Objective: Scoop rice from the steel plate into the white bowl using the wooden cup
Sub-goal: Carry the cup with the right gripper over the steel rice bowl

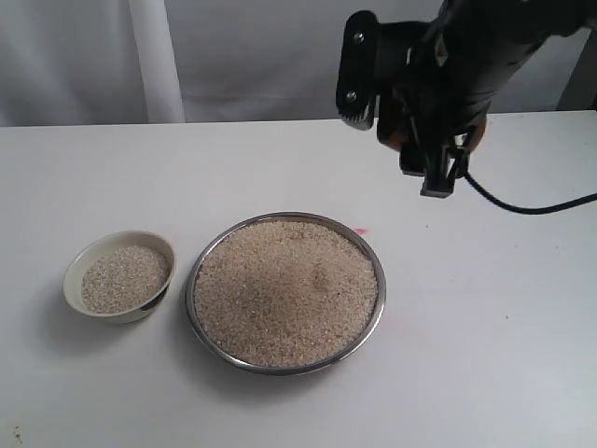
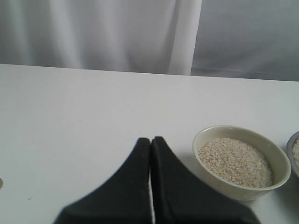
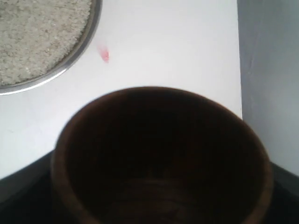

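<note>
The steel plate (image 1: 192,301) sits mid-table, heaped with rice (image 1: 284,289). Left of it stands the white bowl (image 1: 96,254), partly filled with rice (image 1: 124,278). My right gripper (image 1: 434,117) hovers above the table behind and to the right of the plate, shut on the wooden cup (image 3: 154,95). The cup's dark inside looks empty, and it hides the fingers. In the right wrist view the plate's rim (image 3: 89,32) lies beyond the cup. My left gripper (image 2: 150,140) is shut and empty, well above the table, with the white bowl (image 2: 243,133) ahead and to the right.
A small red mark (image 1: 361,231) lies on the white table just behind the plate's right side. A black cable (image 1: 532,207) hangs from the right arm. A pale curtain closes off the table's far edge.
</note>
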Controlling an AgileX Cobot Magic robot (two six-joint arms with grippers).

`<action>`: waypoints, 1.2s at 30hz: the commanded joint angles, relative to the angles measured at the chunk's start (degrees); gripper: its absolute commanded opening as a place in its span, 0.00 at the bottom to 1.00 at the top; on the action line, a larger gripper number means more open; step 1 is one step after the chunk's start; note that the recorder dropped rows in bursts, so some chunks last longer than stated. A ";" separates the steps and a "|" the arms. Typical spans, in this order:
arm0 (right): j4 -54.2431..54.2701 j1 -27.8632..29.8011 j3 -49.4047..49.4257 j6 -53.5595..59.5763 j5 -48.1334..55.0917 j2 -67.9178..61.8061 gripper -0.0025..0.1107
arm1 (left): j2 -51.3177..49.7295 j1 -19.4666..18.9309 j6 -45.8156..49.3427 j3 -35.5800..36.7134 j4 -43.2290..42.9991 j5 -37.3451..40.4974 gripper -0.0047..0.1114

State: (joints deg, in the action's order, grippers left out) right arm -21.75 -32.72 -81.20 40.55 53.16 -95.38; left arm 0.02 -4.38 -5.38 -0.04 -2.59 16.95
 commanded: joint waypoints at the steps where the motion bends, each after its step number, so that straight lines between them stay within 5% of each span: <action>1: -1.62 -1.99 -0.62 0.53 0.17 -2.58 0.02 | -0.02 0.37 -0.12 0.04 0.07 -0.66 0.04; 17: -4.23 -3.61 -0.62 1.44 -2.49 -12.98 0.02 | -0.02 0.37 -0.12 0.04 0.07 -0.66 0.04; 36: -23.19 -12.09 -0.95 -0.30 0.63 -21.81 0.02 | -0.02 0.37 -0.12 0.04 0.07 -0.66 0.04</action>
State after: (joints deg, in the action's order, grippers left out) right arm -43.03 -44.63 -81.66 40.46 52.97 -116.67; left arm 0.02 -4.38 -5.38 -0.04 -2.59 16.95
